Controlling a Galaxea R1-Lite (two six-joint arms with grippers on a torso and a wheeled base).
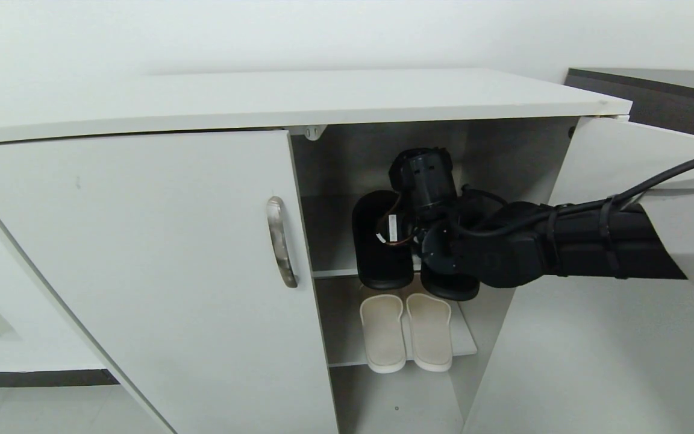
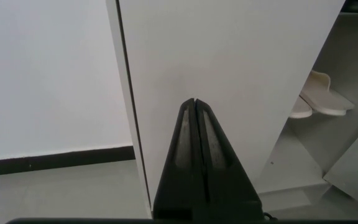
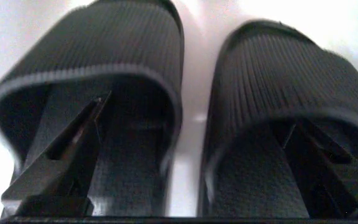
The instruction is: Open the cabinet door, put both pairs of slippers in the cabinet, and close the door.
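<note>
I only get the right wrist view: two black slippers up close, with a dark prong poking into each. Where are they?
Observer: The black slippers are inside a white cabinet, at its upper shelf, with their heels out past the shelf's front edge.
Operator: Is the other pair in there too?
Observer: Yes. The white slippers lie side by side on the lower shelf, right underneath.
Operator: And the doors?
Observer: The right door stands open, while the left door is closed.
</note>
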